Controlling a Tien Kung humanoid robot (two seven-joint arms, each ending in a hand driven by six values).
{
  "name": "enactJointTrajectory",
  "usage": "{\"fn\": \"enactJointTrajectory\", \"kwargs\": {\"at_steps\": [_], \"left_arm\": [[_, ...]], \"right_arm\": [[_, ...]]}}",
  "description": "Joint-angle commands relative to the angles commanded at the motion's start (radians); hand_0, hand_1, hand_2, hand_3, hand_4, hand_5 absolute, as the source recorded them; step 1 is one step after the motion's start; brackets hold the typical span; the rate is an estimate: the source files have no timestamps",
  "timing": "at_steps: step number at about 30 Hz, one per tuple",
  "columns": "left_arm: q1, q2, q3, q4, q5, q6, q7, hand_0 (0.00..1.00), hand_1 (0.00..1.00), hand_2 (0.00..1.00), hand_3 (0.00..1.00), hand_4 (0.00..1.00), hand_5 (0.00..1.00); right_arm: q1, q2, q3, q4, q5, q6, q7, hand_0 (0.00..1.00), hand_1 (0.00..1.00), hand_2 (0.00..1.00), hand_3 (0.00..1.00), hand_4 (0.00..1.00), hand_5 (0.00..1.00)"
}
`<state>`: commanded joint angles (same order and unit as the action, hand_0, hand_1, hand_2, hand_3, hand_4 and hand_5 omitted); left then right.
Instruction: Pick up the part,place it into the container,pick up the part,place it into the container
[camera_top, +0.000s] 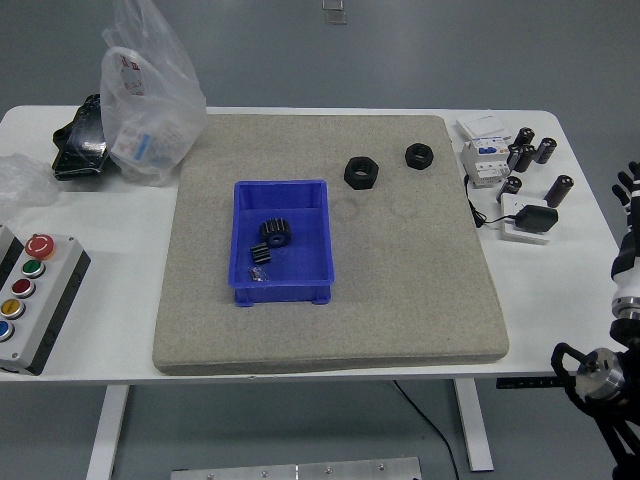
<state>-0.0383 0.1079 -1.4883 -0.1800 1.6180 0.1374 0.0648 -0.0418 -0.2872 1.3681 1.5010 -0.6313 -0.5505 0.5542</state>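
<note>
A blue container (283, 243) sits on the grey mat (400, 290), left of the middle. A black gear (275, 233) and a smaller black gear (260, 254) lie inside it. Two black hex nuts lie on the mat's far part: a larger one (361, 172) and a smaller one (419, 156). My right hand (630, 190) is at the picture's right edge, past the table's side, far from the nuts; much of it shows. My left hand is out of view.
A clear plastic bag (148, 95) and a black object (82, 140) stand at the far left. A button box (30, 300) sits at the near left edge. Electrical parts, small cylinders (525, 155) and a black adapter (532, 217) lie right of the mat.
</note>
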Motion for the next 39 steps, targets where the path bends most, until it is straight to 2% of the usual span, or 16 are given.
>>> {"fn": "enactJointTrajectory", "kwargs": {"at_steps": [17, 39], "left_arm": [[0.007, -0.011, -0.040, 0.000, 0.030, -0.006, 0.014, 0.624, 0.541, 0.538, 0.616, 0.698, 0.343], [0.015, -0.010, -0.038, 0.000, 0.018, 0.001, 0.021, 0.624, 0.540, 0.539, 0.617, 0.704, 0.345]], "right_arm": [[0.016, 0.001, -0.006, -0.021, -0.008, -0.011, -0.004, 0.764, 0.701, 0.705, 0.669, 0.712, 0.435], [0.050, 0.018, -0.040, -0.036, -0.008, -0.019, -0.012, 0.765, 0.700, 0.706, 0.669, 0.713, 0.445]]}}
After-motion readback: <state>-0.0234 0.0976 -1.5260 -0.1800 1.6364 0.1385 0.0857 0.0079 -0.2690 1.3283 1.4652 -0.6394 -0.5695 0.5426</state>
